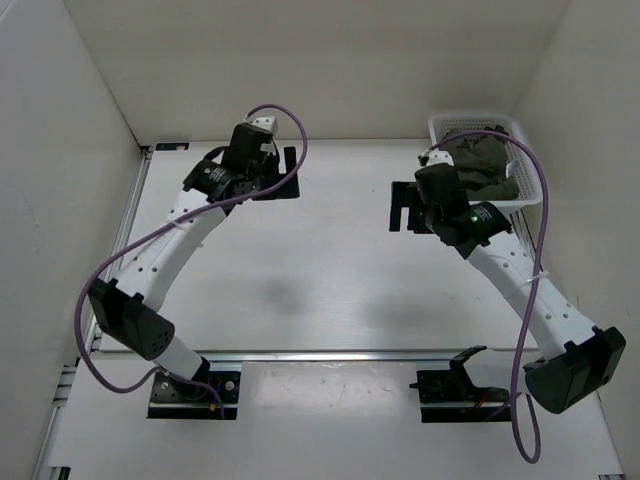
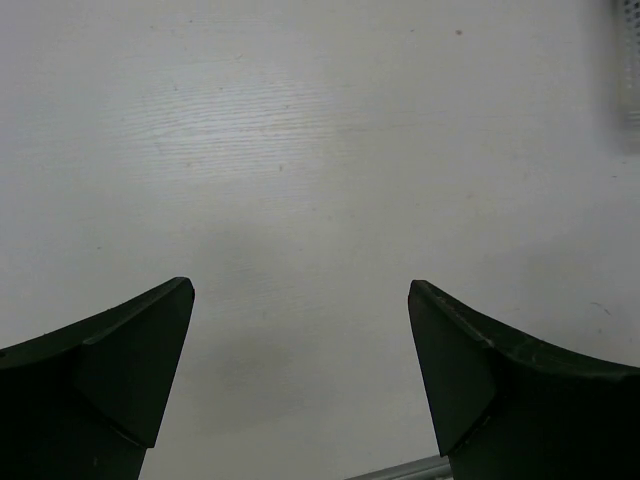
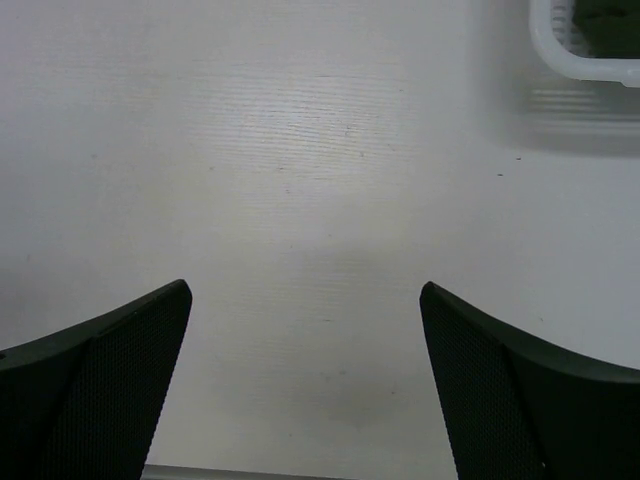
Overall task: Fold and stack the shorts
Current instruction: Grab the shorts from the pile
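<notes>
from above the shorts (image 1: 485, 165) are seen heaped in the basket (image 1: 470, 118); only its corner is caught at the right wrist. the left gripper (image 2: 300, 295) and right gripper (image 3: 305, 295) are held spread apart.

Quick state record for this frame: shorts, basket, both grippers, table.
shorts: dark olive, bunched inside the basket, unfolded
basket: white, far right corner of the table
table: white, nothing between the arms
left gripper: open, empty, over bare table
right gripper: open, empty, near the basket, not touching it
progress: shorts not yet picked up
</notes>
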`<act>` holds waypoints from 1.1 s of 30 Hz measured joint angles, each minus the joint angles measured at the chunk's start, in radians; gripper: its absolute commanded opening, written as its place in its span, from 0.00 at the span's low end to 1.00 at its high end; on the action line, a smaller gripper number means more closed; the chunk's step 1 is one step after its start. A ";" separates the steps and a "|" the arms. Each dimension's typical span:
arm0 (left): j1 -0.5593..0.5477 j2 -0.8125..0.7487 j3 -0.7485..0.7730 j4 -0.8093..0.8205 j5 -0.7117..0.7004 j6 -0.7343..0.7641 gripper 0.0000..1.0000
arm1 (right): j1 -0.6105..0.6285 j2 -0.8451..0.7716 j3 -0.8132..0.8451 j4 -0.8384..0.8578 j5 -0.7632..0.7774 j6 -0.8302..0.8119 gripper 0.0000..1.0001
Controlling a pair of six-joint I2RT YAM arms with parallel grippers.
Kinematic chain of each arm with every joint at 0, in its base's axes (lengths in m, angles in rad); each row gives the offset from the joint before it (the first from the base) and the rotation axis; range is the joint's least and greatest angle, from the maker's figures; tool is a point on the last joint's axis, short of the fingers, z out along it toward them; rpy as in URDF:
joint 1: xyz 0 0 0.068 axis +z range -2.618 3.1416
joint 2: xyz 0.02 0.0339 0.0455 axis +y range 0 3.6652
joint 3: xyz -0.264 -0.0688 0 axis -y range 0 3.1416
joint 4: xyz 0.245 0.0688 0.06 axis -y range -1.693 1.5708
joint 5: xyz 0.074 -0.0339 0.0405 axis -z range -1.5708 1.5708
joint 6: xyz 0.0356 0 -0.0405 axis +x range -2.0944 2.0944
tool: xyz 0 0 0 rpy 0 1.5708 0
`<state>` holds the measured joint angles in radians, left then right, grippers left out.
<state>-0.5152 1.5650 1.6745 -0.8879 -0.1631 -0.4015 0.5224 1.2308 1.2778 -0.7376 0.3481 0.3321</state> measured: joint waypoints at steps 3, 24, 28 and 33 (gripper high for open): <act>-0.001 -0.058 0.000 0.011 0.014 0.005 1.00 | 0.000 0.000 0.000 0.000 0.023 0.003 0.99; 0.068 -0.364 -0.020 0.088 -0.245 0.000 1.00 | -0.526 0.770 0.769 -0.108 -0.087 0.087 1.00; 0.090 -0.360 -0.025 0.087 -0.227 -0.002 1.00 | -0.578 1.017 1.048 -0.161 -0.114 0.119 1.00; 0.101 -0.331 -0.025 0.087 -0.205 0.005 1.00 | -0.622 1.260 1.284 -0.140 -0.111 0.156 0.93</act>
<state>-0.4137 1.2343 1.6497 -0.8005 -0.3683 -0.3962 -0.0994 2.4908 2.5622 -0.8772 0.2375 0.4881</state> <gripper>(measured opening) 0.998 0.988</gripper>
